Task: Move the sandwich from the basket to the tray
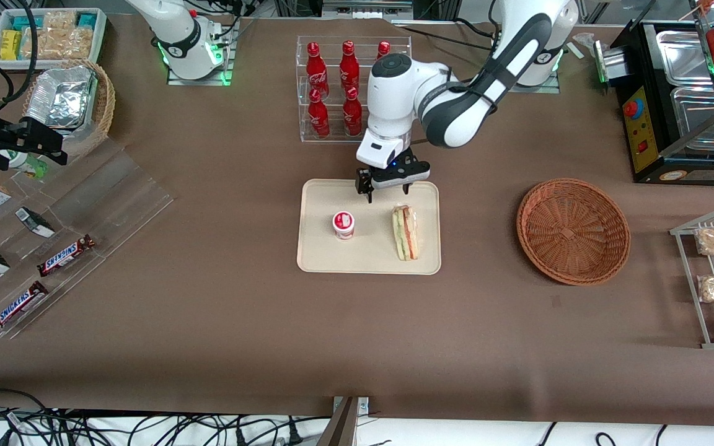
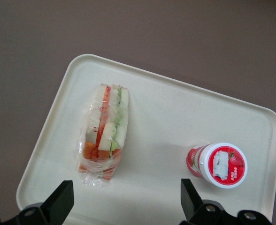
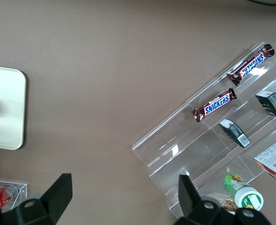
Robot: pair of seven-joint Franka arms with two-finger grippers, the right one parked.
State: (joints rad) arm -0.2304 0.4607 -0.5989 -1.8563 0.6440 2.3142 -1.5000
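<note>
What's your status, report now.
Gripper open, empty, above tray edge. Sandwich on tray beside cup. Basket empty. Nothing in the way.

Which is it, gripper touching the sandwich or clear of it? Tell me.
Apart. In the left wrist view the open gripper holds nothing, and bare tray shows between each fingertip and the sandwich. In the front view it hangs above the tray's rack-side edge.
</note>
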